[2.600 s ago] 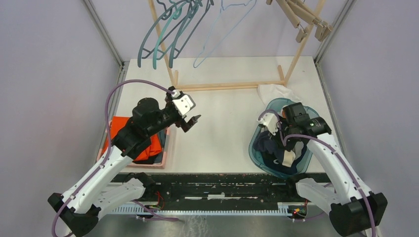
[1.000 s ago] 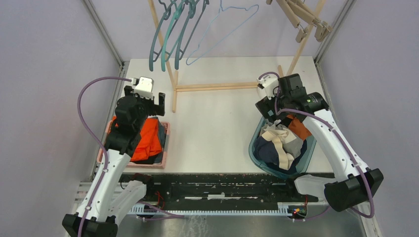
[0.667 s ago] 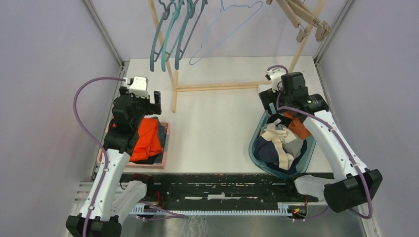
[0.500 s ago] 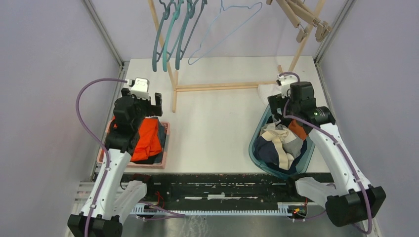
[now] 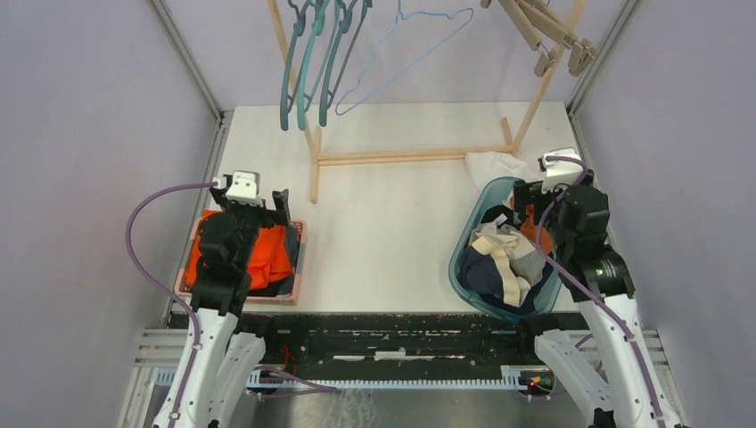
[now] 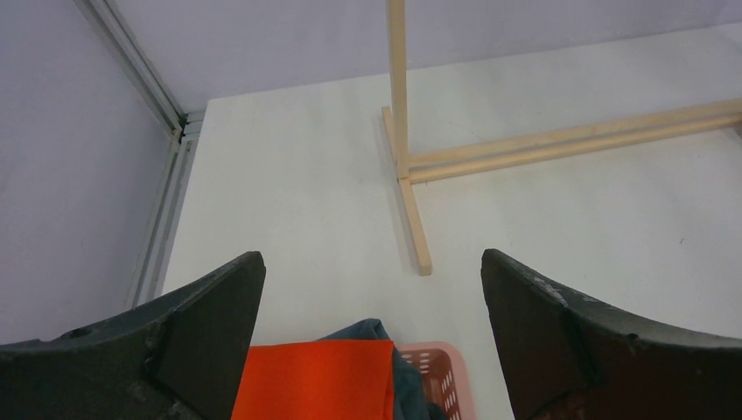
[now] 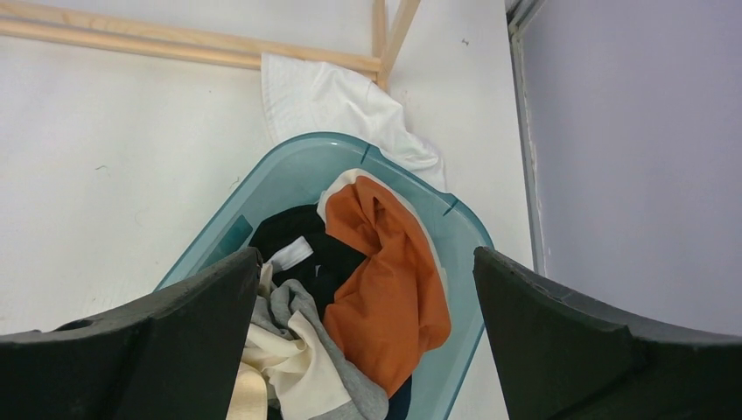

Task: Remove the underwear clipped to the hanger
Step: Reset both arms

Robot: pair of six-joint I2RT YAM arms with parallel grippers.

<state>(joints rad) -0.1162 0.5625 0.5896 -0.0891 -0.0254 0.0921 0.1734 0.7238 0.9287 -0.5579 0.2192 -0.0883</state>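
Near the table's left edge, the left tool (image 6: pixel 372 261) hangs spread and empty over a pink tray (image 5: pixel 299 267) holding folded orange cloth (image 5: pixel 267 259). Bare hangers (image 5: pixel 312 53) dangle above the far edge. Near the right edge, the right tool (image 7: pixel 366 258), likewise spread and empty, hovers above a teal basin (image 7: pixel 289 149) where the underwear (image 7: pixel 385 271) lies heaped. It looks light, limp cloth, probably best pinched at a waistband or raised fold. A white tag (image 7: pixel 289 254) on the black piece shows no legible writing.
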